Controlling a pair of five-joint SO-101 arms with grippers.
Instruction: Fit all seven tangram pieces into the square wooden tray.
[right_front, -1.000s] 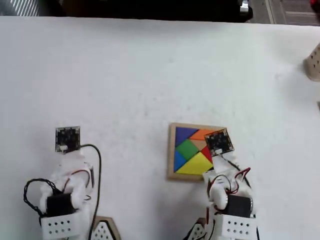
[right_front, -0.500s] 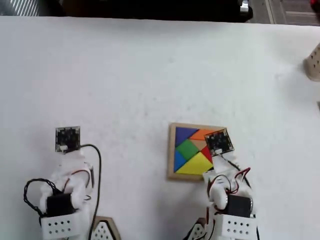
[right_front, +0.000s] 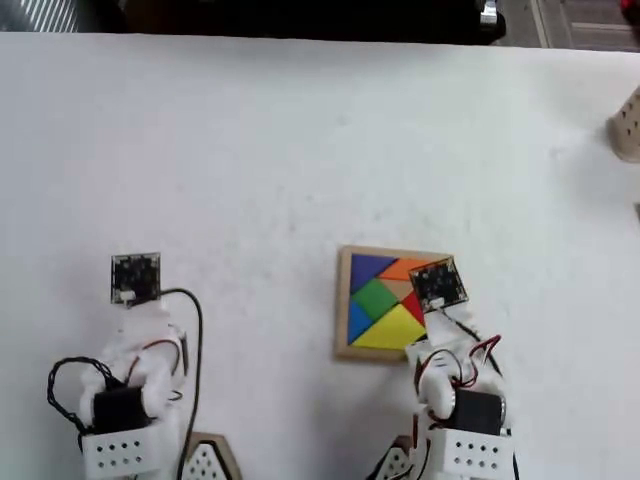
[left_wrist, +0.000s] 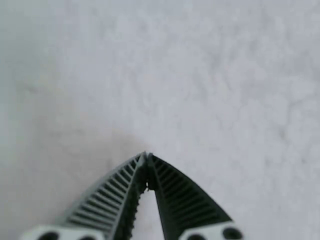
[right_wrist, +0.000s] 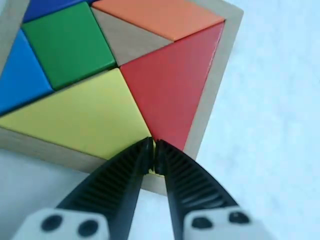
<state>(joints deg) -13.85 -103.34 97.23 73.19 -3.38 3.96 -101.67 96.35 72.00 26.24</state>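
Tray (right_front: 343, 300) lies on white table (right_front: 300, 150); left pincer (left_wrist: 147, 159), right pincer (right_wrist: 153, 146) both together.

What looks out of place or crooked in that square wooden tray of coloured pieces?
Nothing stands out. The square wooden tray looks full, its coloured tangram pieces lying flat, edges meeting neatly.

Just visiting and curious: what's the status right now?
Left gripper shut, over table. Right gripper shut at tray edge. Tangram pieces seated. Nothing in the way.
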